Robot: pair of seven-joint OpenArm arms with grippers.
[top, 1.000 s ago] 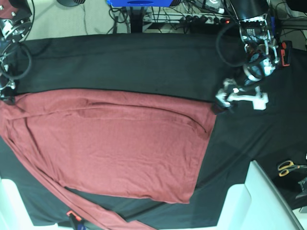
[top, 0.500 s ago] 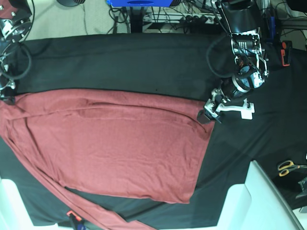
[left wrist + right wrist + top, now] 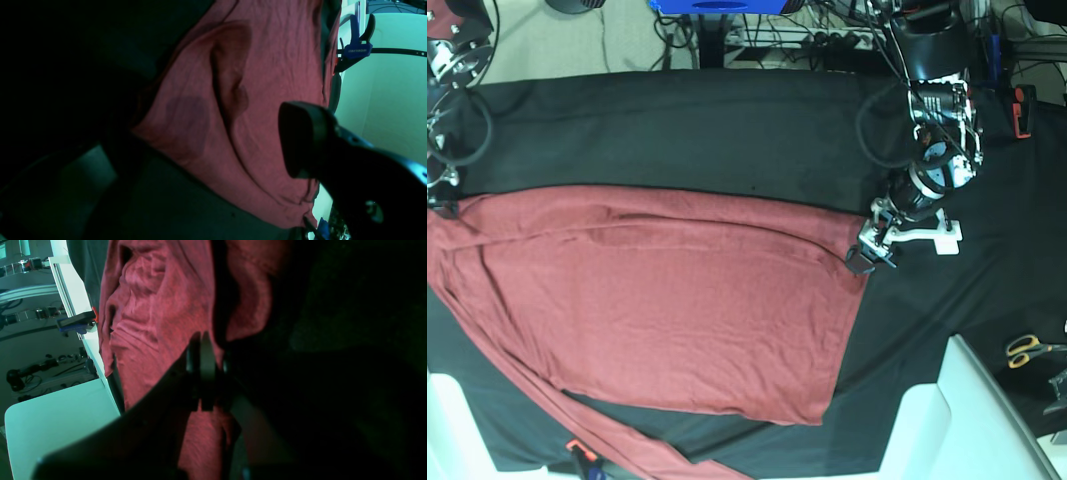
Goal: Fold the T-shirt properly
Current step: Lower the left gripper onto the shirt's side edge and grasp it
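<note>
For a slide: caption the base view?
Open left gripper poised at the spread T-shirt's corner; shut right gripper at its opposite edge.

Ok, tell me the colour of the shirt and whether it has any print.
Plain brick-red T-shirt, no print visible; clearest in the base view.

The T-shirt lies on the table covering, scissors apparently near its right edge.

Black table cloth across the frame; yellow-handled scissors at right edge; red clamp upper right.
</note>
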